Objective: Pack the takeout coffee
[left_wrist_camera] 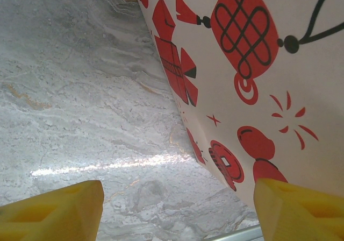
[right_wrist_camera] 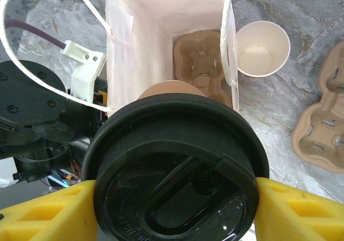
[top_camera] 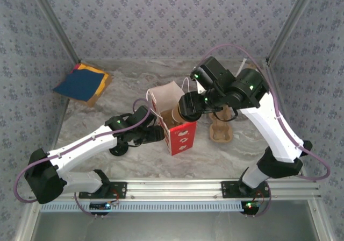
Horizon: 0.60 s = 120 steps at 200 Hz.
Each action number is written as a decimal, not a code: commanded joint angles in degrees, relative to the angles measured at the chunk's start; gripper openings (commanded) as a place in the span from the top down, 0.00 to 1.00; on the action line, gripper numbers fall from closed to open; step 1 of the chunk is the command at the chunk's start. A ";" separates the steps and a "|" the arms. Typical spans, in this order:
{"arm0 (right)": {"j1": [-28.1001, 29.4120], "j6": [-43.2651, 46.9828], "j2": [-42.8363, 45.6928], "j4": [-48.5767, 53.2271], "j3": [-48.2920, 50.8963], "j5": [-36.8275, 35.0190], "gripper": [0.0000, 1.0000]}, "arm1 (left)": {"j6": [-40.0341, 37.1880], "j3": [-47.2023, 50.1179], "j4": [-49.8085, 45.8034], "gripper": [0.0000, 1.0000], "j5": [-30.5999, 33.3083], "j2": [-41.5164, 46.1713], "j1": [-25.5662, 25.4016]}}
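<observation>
Jaws of the right gripper (right_wrist_camera: 174,211) are clamped on the black-lidded takeout coffee (right_wrist_camera: 177,144), which is held above the open mouth of the red-printed paper bag (right_wrist_camera: 156,31). A pulp carrier (right_wrist_camera: 201,63) lies at the bag bottom. Left gripper (left_wrist_camera: 177,214) jaws stand apart, holding nothing, with one finger against or just beside the bag's outer wall.

Grey marbled tabletop (top_camera: 145,165) between pale floral-patterned walls (top_camera: 161,20), aluminium corner posts (top_camera: 54,23), a rail (top_camera: 177,186) along the near edge.
</observation>
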<state>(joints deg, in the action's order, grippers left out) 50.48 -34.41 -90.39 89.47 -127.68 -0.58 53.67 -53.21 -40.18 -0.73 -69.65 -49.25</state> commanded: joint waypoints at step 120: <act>1.86 4.30 -16.43 4.31 -4.77 -1.80 0.32 | -0.14 0.70 3.04 0.26 -1.29 1.77 -0.87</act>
<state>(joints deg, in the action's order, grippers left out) 51.90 -31.42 -105.25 89.89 -130.61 -1.45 53.67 -53.15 -38.24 -1.63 -69.43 -49.67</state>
